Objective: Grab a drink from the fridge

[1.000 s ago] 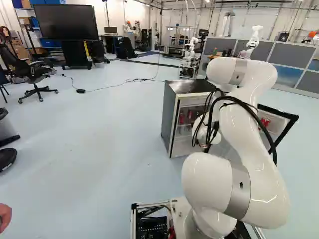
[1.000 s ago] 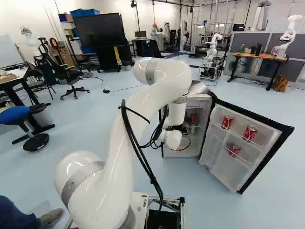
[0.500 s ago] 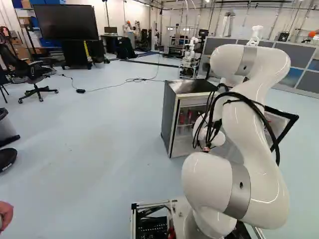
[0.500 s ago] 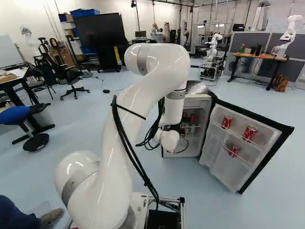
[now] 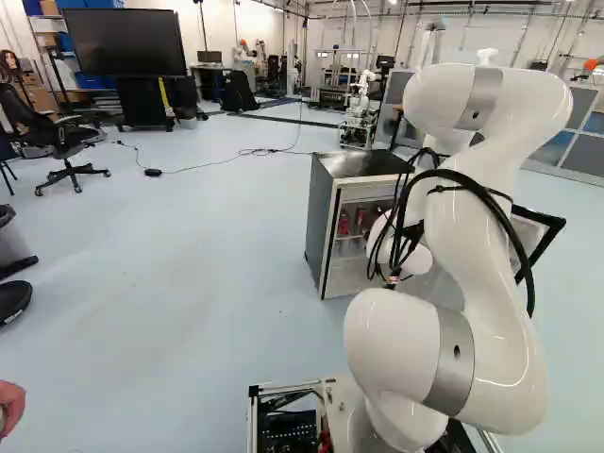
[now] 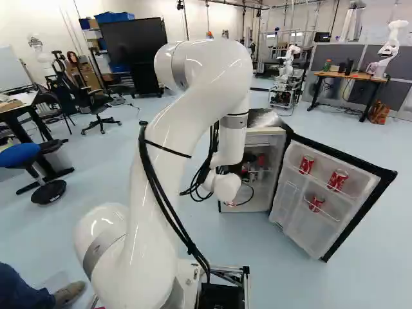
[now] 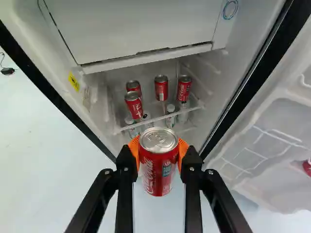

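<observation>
While both of my orange-padded black fingers press on it from opposite sides, a red drink can with a silver top (image 7: 159, 162) sits clamped in my claw (image 5: 393, 281), just outside the open fridge. My white, round-jointed arm (image 6: 193, 122) reaches forward and bends down to hold it there.

Beyond the can stands the small fridge with grey sides and a dark top (image 5: 322, 226). On its clear shelf (image 7: 160, 115) I count four more red cans: two close together at the left, one nearer than the other (image 7: 133, 105), one in the middle (image 7: 161, 88) and one at the right (image 7: 184, 89). Clear bottles with white caps (image 7: 170, 116) stand lower down, and a white, flat-fronted compartment (image 7: 136, 29) spans the space above.

To the right, the white-lined, black-edged door (image 6: 296, 228) hangs wide open, with three red cans (image 6: 338, 180) in its racks. Farther off to the left are a black wheeled chair (image 5: 66, 140) and a large black screen (image 5: 125, 42).
</observation>
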Motion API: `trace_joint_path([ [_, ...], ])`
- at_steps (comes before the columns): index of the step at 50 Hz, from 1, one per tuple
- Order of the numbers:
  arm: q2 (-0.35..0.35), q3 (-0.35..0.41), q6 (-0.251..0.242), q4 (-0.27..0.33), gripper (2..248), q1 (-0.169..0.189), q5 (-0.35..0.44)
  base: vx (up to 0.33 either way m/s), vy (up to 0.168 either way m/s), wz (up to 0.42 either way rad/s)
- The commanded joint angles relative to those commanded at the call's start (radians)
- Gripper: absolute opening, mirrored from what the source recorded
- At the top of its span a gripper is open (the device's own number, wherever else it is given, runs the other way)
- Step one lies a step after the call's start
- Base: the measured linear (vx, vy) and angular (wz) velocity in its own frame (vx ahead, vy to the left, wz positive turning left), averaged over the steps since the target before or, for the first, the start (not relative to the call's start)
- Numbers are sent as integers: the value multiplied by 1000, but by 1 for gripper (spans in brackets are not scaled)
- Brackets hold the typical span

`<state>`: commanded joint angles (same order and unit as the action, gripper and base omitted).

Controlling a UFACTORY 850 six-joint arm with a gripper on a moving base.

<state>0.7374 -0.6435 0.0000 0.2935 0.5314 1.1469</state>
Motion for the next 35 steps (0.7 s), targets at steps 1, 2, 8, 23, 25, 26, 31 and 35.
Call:
trace_joint_path([
  [1, -3, 2, 0, 0, 96, 0, 0, 0, 0, 0],
  [2, -8, 4, 0, 0, 96, 0, 0, 0, 0, 0],
  [8, -27, 14, 0, 0, 96, 0, 0, 0, 0, 0],
  [23, -78, 37, 0, 0, 96, 0, 0, 0, 0, 0],
  [25, -85, 40, 0, 0, 96, 0, 0, 0, 0, 0],
  [26, -88, 42, 0, 0, 96, 0, 0, 0, 0, 0],
  [31, -105, 49, 0, 0, 96, 0, 0, 0, 0, 0],
  [35, -119, 55, 0, 0, 96, 0, 0, 0, 0, 0],
])
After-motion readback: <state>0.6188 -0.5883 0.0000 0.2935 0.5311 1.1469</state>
